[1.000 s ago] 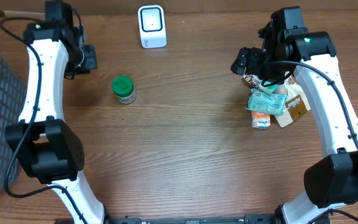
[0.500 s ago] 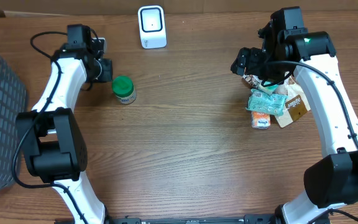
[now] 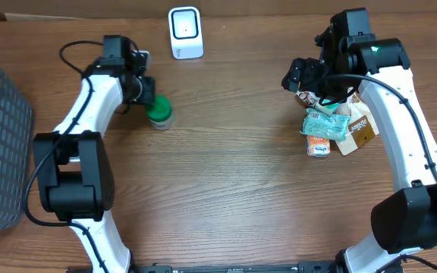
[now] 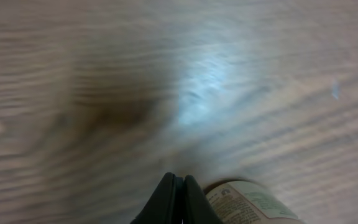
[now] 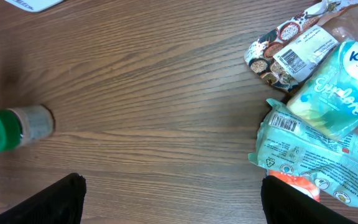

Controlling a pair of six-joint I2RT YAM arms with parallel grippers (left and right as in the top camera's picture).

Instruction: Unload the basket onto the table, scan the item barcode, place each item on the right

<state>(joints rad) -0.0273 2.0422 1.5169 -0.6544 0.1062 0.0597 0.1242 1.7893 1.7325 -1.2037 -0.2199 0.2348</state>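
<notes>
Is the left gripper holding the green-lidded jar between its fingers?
No, the left gripper is shut with its fingers pressed together on nothing, and the jar lies just beside them.

overhead: top-down, far | left wrist: close to tabletop (image 4: 229,93) | right wrist: higher | shared: jar (image 3: 159,114)

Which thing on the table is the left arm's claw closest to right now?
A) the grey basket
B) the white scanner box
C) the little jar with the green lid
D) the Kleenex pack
C: in the overhead view the left gripper, its jaws shut, sits close beside the green-lidded jar.
</notes>
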